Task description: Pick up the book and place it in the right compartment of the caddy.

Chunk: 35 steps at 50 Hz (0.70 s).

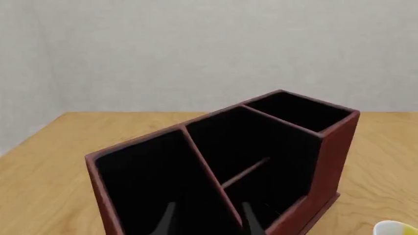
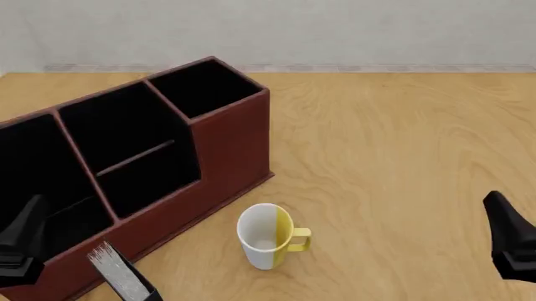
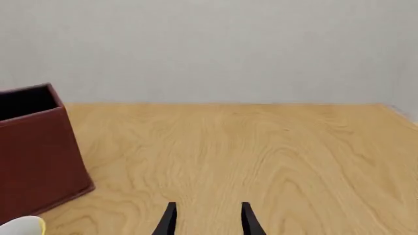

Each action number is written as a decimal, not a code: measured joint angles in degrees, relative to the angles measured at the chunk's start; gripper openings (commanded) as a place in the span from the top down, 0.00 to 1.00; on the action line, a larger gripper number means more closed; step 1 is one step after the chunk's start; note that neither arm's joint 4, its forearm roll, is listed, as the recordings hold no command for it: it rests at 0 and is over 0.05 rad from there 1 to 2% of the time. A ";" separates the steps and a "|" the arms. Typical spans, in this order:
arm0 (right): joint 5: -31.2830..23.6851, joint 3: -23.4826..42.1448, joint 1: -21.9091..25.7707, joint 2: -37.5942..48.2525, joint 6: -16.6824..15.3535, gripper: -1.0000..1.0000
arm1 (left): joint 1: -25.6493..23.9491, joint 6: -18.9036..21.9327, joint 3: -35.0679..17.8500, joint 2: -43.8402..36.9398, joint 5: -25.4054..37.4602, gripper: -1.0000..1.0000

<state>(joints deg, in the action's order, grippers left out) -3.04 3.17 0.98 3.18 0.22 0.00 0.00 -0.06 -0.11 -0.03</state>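
Observation:
The reddish-brown caddy (image 2: 226, 144) stands at the left of the table, black inside, and fills the left wrist view (image 1: 333, 156). Its narrow right compartment (image 2: 205, 88) is the end section farthest from me (image 1: 297, 110). The book (image 2: 117, 273) stands just in front of the caddy at the front view's lower edge, its speckled page edge facing up, only partly in frame. My left gripper (image 1: 209, 213) is open just short of the caddy's near end (image 2: 21, 241), holding nothing. My right gripper (image 3: 207, 213) is open over bare wood at the far right (image 2: 509, 241).
A white-and-yellow mug (image 2: 266, 237) stands upright on the table in front of the caddy, right of the book; its rim shows in the wrist views (image 1: 395, 228) (image 3: 23, 226). A pale wall runs behind the table's far edge (image 2: 377, 68).

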 measured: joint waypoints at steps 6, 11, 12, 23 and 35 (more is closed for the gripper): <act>1.34 -1.34 -0.02 -1.36 -0.12 0.00 | 0.00 0.00 -0.08 -0.15 -0.04 0.00; 1.88 -2.01 0.22 -2.04 -0.16 0.00 | 0.01 0.00 -0.12 -0.21 -0.05 0.00; 1.95 -2.11 0.27 -2.15 -0.16 0.00 | 0.01 0.00 -0.13 -0.22 -0.06 0.00; 1.58 -1.62 2.03 -2.36 -1.15 0.00 | 0.01 0.00 -0.17 -0.29 -0.07 0.00; 1.17 3.75 5.30 3.62 -3.20 0.00 | 0.01 0.00 -0.18 -0.31 -0.08 0.00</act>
<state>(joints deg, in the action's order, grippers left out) -1.87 6.92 6.28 6.80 -2.98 0.01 0.00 -0.24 -0.42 -0.10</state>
